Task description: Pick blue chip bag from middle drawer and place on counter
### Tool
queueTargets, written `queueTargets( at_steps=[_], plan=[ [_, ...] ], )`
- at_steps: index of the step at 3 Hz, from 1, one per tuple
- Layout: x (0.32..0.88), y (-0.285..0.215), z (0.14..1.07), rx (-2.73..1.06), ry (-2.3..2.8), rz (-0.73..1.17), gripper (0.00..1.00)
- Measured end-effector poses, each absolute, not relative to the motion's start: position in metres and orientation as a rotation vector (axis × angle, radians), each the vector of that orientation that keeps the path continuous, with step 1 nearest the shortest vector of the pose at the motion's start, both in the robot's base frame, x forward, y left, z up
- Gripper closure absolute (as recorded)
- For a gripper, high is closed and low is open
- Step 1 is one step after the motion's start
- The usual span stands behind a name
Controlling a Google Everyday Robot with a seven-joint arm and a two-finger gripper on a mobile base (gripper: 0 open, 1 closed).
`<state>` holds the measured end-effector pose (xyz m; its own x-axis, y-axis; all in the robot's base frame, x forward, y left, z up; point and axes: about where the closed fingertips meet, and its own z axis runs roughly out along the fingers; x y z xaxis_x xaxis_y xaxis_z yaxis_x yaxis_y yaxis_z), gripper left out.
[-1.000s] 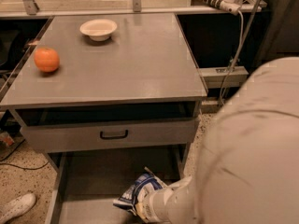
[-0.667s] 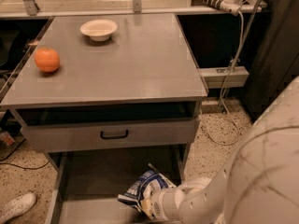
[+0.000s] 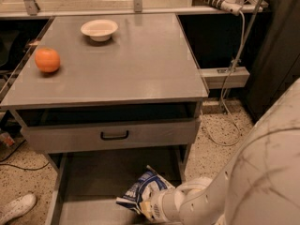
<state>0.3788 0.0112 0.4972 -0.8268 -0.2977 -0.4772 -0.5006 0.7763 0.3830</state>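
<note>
The blue chip bag is dark blue with white patches. It hangs tilted above the floor of the open middle drawer, at the drawer's right side. My gripper is at the bag's lower right end and is shut on it, with the white wrist behind it at the bottom of the view. The fingers are mostly hidden by the bag and wrist. The grey counter lies above, well apart from the bag.
A white bowl sits at the counter's back. An orange sits at its left edge. A closed drawer front with a black handle is above the open drawer. My white arm fills the lower right. A white shoe lies at lower left.
The bag has risen slightly and shifted right with my gripper. My arm has pulled toward the lower right. The bowl and orange have not moved.
</note>
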Motion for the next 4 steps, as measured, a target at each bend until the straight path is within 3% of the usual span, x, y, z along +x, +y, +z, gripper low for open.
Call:
queueTargets(
  at_steps=[3,4],
  plan=[
    [0.389,-0.065,0.507,-0.353,2.598,0.639,1.00],
    [0.391,-0.067,0.512,-0.349,2.589,0.634,1.00]
  ],
)
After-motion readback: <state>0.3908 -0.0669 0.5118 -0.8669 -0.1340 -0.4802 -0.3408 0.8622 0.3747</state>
